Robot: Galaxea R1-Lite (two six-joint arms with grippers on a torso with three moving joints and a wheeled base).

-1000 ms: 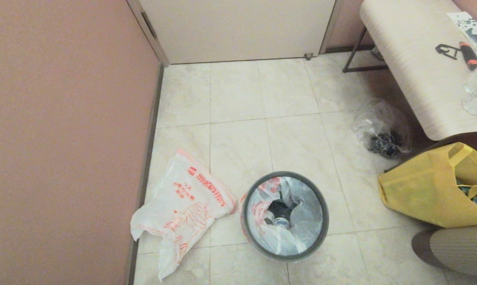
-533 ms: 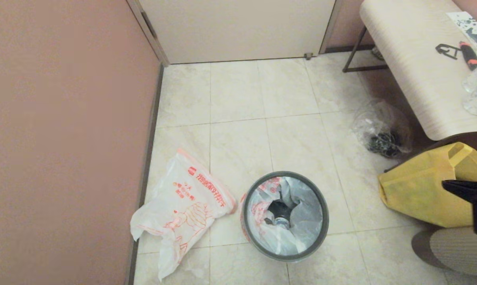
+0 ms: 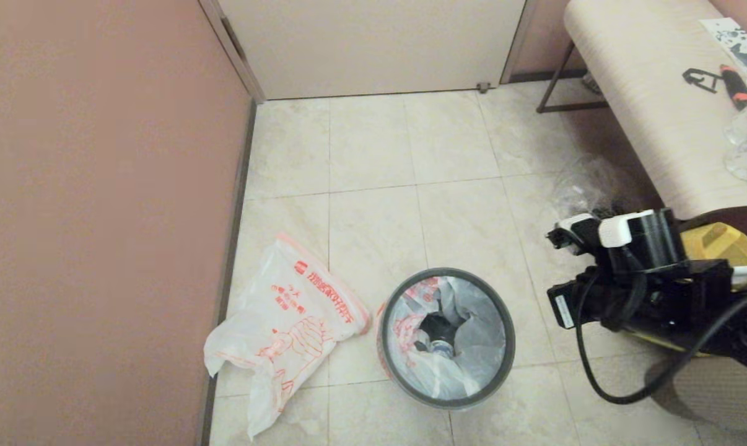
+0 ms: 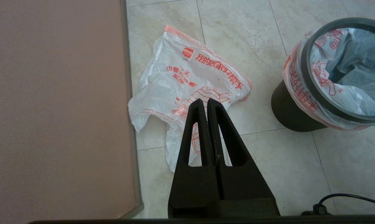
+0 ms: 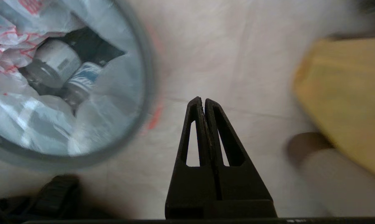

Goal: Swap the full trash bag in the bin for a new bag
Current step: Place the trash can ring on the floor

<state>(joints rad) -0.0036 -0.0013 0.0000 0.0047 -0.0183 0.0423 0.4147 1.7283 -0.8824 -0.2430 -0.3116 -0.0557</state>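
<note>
Sitting on the tiled floor (image 3: 373, 142), the bin (image 3: 446, 337) is holding the full trash bag (image 3: 457, 362), whose orange-red rim is hanging out from under the grey ring on the side facing the wall (image 3: 101, 217); bottles are showing down in the bag's opening. New bag (image 3: 283, 334) is lying flat and crumpled on the floor just beside the bin, between it and the wall's baseboard, red text and hand drawing facing up. Right arm (image 3: 646, 279) is reaching in from the right edge of the head view, hovering above the floor between the bin and the yellow tote (image 5: 346, 93); right gripper (image 5: 203, 100) is showing fingers pressed together, gripping nothing, tips over bare floor just beside the bin's rim. Left gripper (image 4: 205, 101) is also showing fingers together and empty, hanging above the new bag. Clear bag with cords (image 3: 587, 189) is lying on the floor beyond the right arm, near the bench (image 3: 646, 105).
</note>
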